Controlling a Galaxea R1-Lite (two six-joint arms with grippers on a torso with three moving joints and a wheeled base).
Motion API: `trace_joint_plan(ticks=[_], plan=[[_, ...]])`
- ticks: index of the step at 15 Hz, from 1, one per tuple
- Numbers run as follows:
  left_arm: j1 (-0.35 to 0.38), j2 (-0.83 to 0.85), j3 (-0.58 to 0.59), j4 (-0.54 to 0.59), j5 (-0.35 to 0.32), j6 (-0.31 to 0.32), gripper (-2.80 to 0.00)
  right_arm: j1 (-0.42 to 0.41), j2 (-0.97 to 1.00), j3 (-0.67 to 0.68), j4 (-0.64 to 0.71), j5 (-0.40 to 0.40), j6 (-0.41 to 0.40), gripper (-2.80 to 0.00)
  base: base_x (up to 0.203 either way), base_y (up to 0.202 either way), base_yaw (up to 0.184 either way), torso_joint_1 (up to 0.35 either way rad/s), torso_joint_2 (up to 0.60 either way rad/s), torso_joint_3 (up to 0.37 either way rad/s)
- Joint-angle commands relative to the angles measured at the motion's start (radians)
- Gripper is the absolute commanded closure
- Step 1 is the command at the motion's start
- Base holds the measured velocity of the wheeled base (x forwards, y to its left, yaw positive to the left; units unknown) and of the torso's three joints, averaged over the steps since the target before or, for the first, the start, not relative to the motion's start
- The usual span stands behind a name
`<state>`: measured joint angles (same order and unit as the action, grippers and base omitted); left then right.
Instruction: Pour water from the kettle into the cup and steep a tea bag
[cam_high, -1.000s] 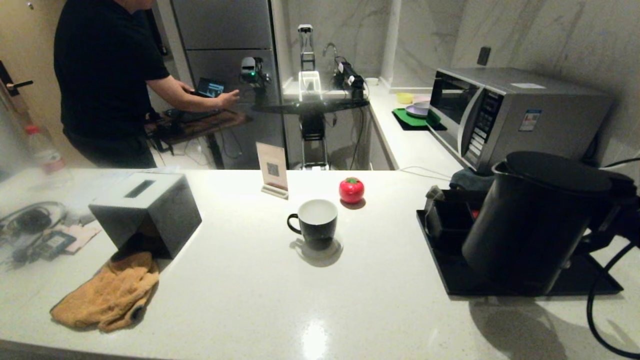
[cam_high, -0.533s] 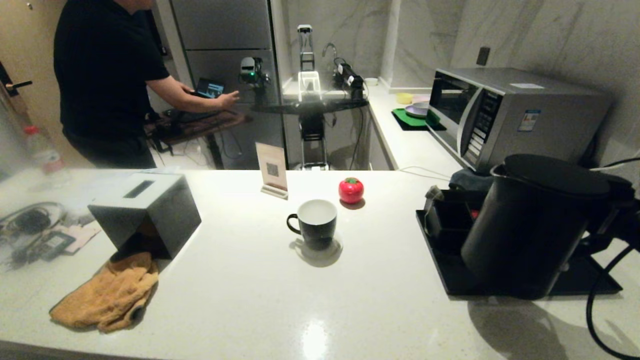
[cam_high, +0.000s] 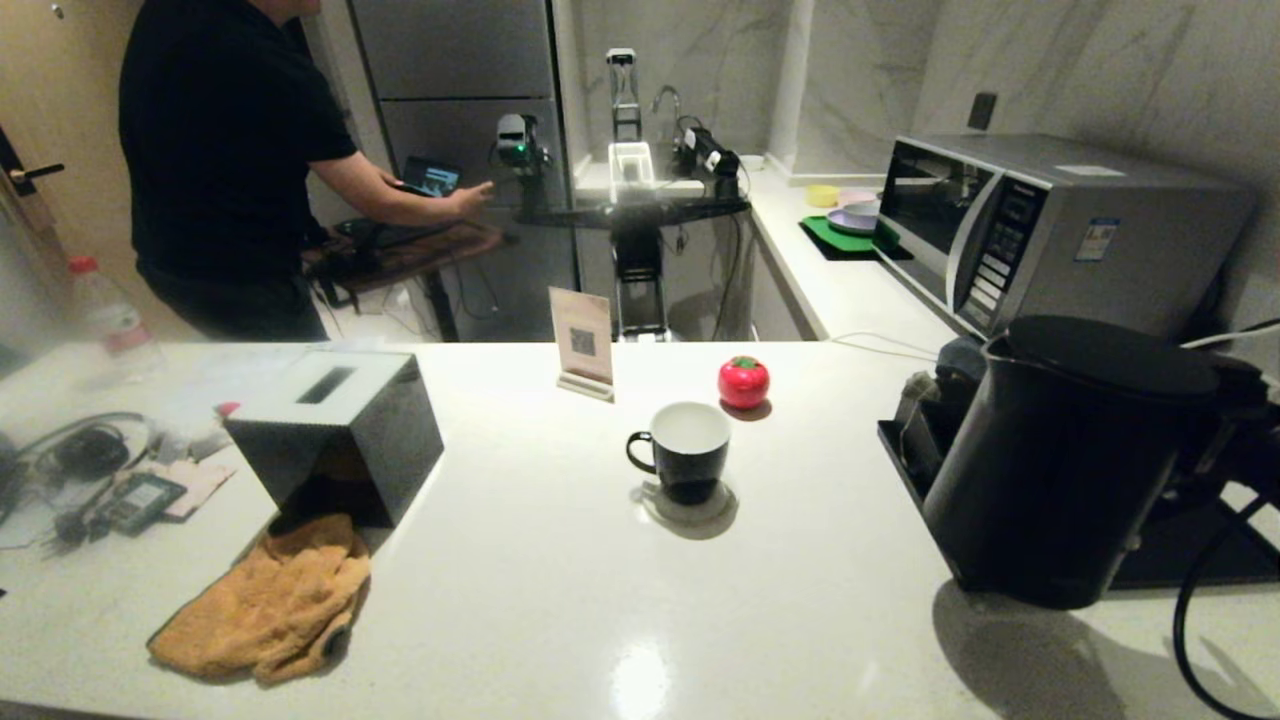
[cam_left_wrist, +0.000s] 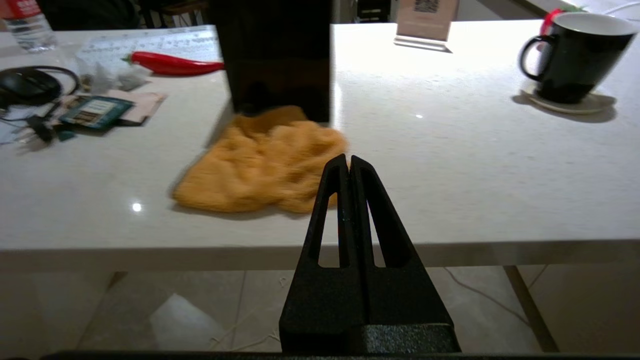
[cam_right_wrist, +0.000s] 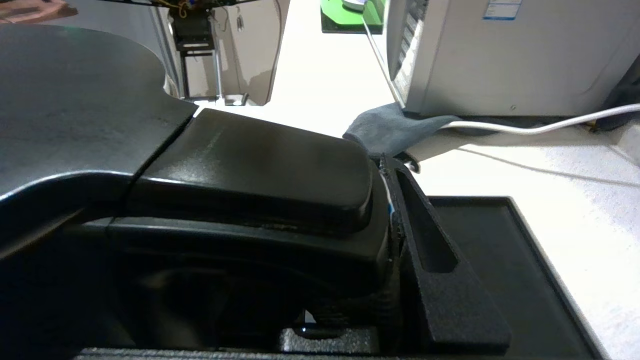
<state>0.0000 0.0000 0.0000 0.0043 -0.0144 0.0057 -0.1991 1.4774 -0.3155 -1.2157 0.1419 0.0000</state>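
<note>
Head view shifted; right gripper (cam_right_wrist: 385, 220) clamps kettle (cam_high: 1070, 465) handle, now over tray's edge, cup (cam_high: 688, 452) unmoved; left gripper (cam_left_wrist: 348, 167) closed, idle.

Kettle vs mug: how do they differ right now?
Size: the kettle is far bigger than the mug.
Top: the kettle is lidded; the mug is open, showing a white inside.
Place: the kettle is at the counter's right end, over the edge of a black tray; the mug stands mid-counter on a coaster.
Grip: the right gripper is clamped on the kettle's handle; nothing touches the mug.
Shared: both black outside and upright.
</note>
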Motion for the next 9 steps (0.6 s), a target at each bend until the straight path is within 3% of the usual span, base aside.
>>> trace_joint_plan(ticks=[1,9], plan=[[0.000,0.000,0.000,0.000,-0.001,0.000,0.00,0.000,0.003,-0.002,-0.008,-0.001,0.000,0.00,0.000,0.200,-0.001,0.000,0.00,0.002],[0.000,0.001,0.000,0.000,-0.001,0.002,0.00,0.000,-0.002,-0.009,-0.007,-0.001,0.000,0.00,0.000,0.194,-0.002,0.002,0.00,0.002]])
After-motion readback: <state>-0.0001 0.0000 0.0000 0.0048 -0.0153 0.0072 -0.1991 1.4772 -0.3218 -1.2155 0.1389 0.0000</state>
